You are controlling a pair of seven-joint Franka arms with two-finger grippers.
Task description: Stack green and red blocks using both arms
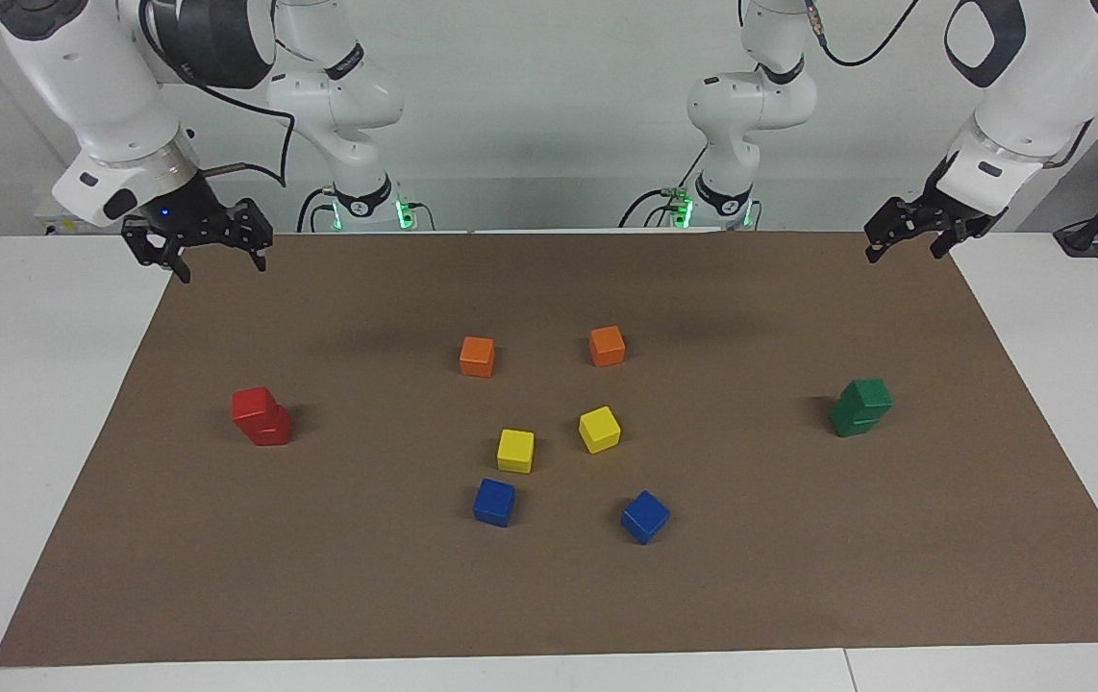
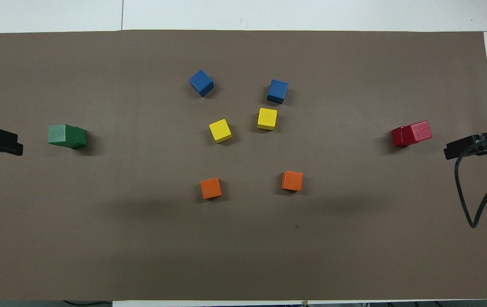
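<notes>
Two red blocks [image 1: 261, 416] stand stacked, the top one slightly offset, at the right arm's end of the brown mat; the stack also shows in the overhead view [image 2: 412, 132]. Two green blocks [image 1: 860, 407] stand stacked at the left arm's end, and show in the overhead view [image 2: 67, 136] too. My right gripper [image 1: 222, 269] is open and empty, raised high over the mat's edge at its own end [image 2: 461, 149], apart from the red stack. My left gripper [image 1: 902, 256] is open and empty, raised over the mat's edge at its own end [image 2: 0, 140], and waits.
Two orange cubes [image 1: 477, 356] [image 1: 607, 345], two yellow cubes [image 1: 515, 450] [image 1: 599, 429] and two blue cubes [image 1: 494, 502] [image 1: 644, 516] lie loose around the mat's middle. The brown mat [image 1: 414, 596] covers the white table.
</notes>
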